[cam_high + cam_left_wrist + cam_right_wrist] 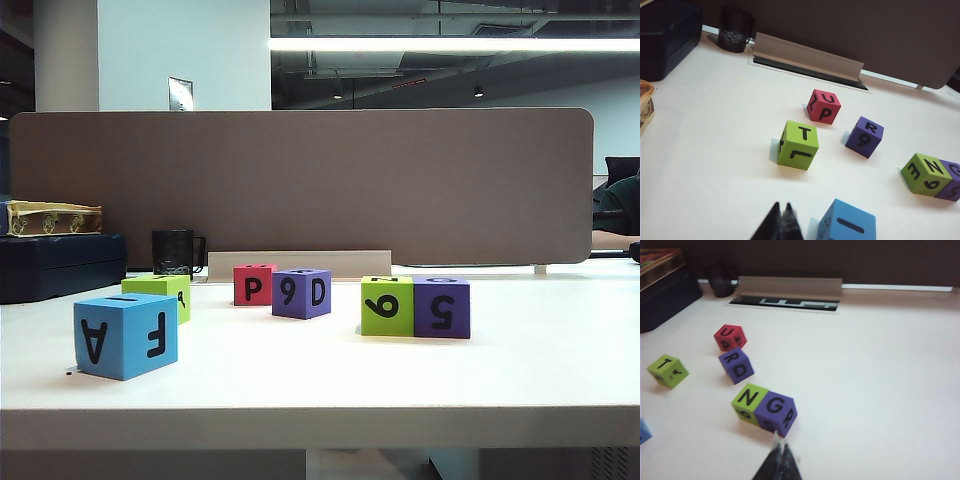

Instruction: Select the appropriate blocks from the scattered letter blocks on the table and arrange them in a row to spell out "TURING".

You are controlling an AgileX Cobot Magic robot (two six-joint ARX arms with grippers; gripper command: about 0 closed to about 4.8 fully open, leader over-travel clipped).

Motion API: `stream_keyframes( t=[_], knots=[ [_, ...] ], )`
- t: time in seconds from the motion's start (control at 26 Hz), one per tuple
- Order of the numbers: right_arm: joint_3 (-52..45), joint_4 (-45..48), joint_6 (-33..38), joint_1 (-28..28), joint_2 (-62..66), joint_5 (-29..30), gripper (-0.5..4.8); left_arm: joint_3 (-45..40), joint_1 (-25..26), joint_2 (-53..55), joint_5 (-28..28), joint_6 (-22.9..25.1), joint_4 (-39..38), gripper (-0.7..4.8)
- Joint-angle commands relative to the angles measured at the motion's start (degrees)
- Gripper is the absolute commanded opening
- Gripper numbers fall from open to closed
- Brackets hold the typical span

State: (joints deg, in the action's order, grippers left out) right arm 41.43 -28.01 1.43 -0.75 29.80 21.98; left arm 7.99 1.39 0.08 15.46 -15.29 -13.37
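Six letter blocks stand on the table (560,370). In the exterior view, from left to right, they are blue (125,335), lime green (160,293), red (253,284), purple (301,292), then lime green (387,305) touching purple (442,306). Neither gripper shows in that view. My left gripper (781,205) is shut and empty, held well above the table, short of the blue block (847,222), with the green T block (798,144) beyond it. My right gripper (780,442) is shut and empty, its tips high above the table, well away from the purple G block (776,411), which touches the green N block (749,401).
A brown-grey divider panel (300,180) closes the back of the table. A black mug (174,250) and a dark box (60,262) sit at the back left. A cable slot with a raised flap (807,60) lies along the divider.
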Motion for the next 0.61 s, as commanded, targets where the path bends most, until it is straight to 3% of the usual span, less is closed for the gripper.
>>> stream_keyframes(
  t=[0.04, 0.27, 0.46, 0.61],
  knots=[
    [0.35, 0.63, -0.17, 0.04, 0.94, 2.19, -0.01, 1.38, 0.0, 0.04, 0.42, -0.02, 0.11, -0.06],
    [2.32, -0.09, -0.17, 0.04, 2.19, 2.38, -0.01, 3.13, -0.02, 1.14, 2.12, 0.28, -0.39, -0.06],
    [4.42, -0.61, -0.17, 0.07, 4.0, 2.49, -0.01, 6.73, -0.04, 9.55, 5.2, 0.5, -0.28, -0.05],
    [4.9, -0.52, -0.17, 0.46, 5.16, 5.38, -0.01, 13.62, -0.07, 20.28, 6.78, 5.9, -0.48, -0.06]
  ],
)
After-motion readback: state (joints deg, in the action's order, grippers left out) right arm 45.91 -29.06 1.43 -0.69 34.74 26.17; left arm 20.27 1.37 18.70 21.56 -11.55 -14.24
